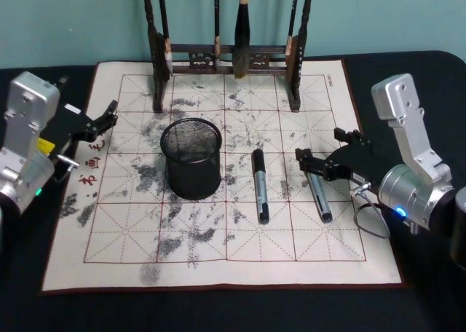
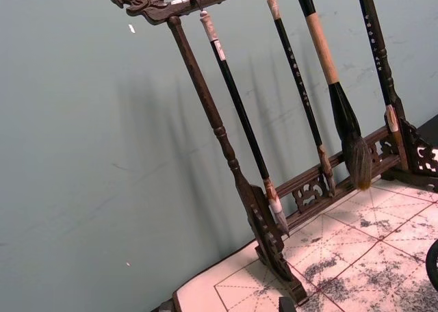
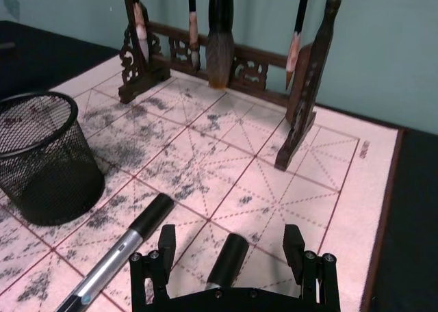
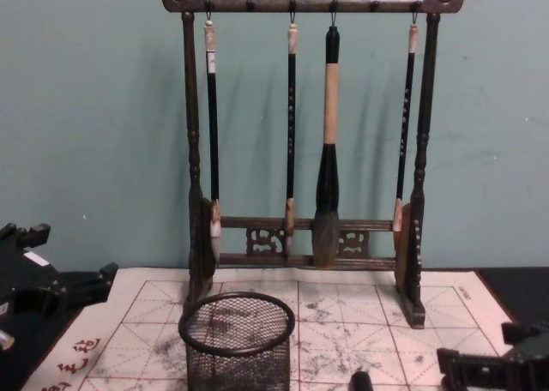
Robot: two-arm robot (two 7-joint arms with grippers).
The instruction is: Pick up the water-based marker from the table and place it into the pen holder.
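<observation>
Early days on this one. Water-based marker (image 1: 318,195) not lifted, not even gripped, just lying flat on the ink-stained mat (image 1: 109,270), right of centre, dark cap end pointing far. Right gripper (image 1: 319,146) low over that cap end, fingers (image 3: 166,242) spread wide either side of the barrel, no contact visible from the right wrist view. Looks like the last beat before closing.

Left to do: close, lift, carry left, drop into the pen holder (image 1: 193,178). Nothing inside that cup, judging by the head view.

Also a second marker (image 1: 260,186) between the holder and the targeted one, roughly parallel, near both but touching neither. Guessing the right-hand one for the target purely from finger placement.

Left gripper (image 1: 102,121) parked at the left edge of the mat, fingers apart, holding nothing.

Materials:
- **Holder:** round black wire mesh with a solid rim, see-through, light-looking, probably easy to nudge.
- **Markers:** smooth cylinders with black ends and silvery-grey barrels, so likely to roll if bumped.
- **Mat:** pale and soft-looking, red grid, grey ink blotches, spread over a black counter (image 1: 218,310).
- **Far edge:** dark carved wooden brush rack (image 1: 156,70) with brushes hanging.
</observation>
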